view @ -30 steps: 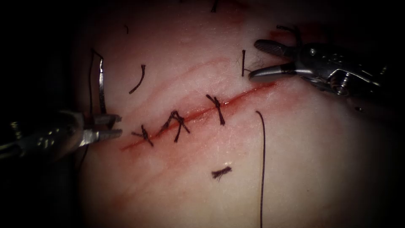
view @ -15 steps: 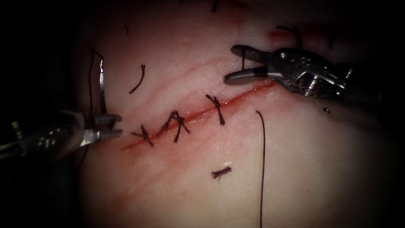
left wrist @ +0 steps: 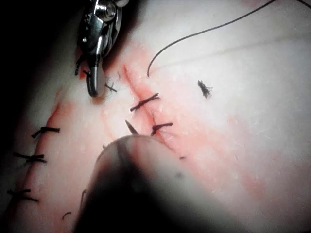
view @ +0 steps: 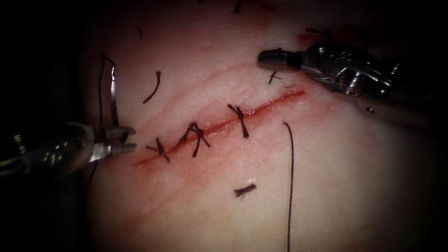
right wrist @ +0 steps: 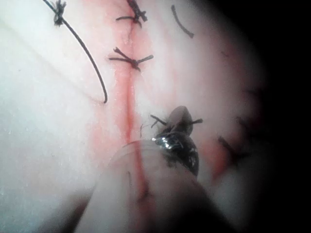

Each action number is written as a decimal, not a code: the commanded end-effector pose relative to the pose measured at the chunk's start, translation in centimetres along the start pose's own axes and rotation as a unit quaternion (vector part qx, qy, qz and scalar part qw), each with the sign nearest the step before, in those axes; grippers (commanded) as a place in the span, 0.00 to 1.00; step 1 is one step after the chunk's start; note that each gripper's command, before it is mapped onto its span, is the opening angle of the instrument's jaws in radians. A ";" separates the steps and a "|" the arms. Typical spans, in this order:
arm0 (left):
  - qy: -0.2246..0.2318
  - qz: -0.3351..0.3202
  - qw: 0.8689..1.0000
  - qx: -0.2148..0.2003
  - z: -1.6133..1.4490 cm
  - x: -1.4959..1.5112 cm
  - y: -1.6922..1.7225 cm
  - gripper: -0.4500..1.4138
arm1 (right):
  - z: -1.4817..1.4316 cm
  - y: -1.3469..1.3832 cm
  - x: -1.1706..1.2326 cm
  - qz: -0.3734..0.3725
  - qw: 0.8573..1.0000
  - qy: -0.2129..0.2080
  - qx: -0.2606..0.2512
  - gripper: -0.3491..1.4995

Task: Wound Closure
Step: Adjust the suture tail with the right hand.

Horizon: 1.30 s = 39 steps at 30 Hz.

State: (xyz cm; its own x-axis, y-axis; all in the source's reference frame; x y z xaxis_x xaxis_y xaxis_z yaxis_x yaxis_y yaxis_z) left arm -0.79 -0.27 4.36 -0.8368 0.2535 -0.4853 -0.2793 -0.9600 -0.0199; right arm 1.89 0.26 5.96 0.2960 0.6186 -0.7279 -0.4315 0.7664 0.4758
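Right hand [view: 273,58] now clamped on frayed thread end [view: 272,77], left hand [view: 127,140] gripping curved steel needle [view: 112,95]

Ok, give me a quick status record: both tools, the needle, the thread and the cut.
left tool: left of the cut, at the needle's lower end; grip unclear
right tool: shut on a short cut end of thread, above the cut's right end
needle: out of the tissue, upright left of the cut
needle thread: trails from the needle's upper end
loose strand: lies on the tissue, lower right of the cut
cut: three stitches; right end unstitched
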 end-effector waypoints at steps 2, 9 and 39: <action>0.001 0.000 1.000 0.001 0.06 0.04 -0.04 0.29 | 0.09 -0.06 0.04 0.016 1.000 -0.007 0.017 0.00; 0.000 0.001 1.000 0.000 0.06 0.04 -0.03 0.29 | 0.15 -0.21 0.21 0.051 0.998 -0.010 0.039 0.00; -0.001 0.003 1.000 0.001 0.06 0.05 -0.03 0.28 | 0.12 -0.12 0.70 0.032 0.999 0.024 0.024 0.00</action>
State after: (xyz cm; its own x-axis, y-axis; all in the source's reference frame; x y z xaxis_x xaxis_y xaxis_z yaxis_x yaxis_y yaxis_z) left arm -0.81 -0.27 4.36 -0.8398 0.2492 -0.4823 -0.2749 -0.9613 -0.0180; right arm 2.19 0.55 5.45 0.2280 0.6617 -0.7143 -0.4087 0.7309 0.5466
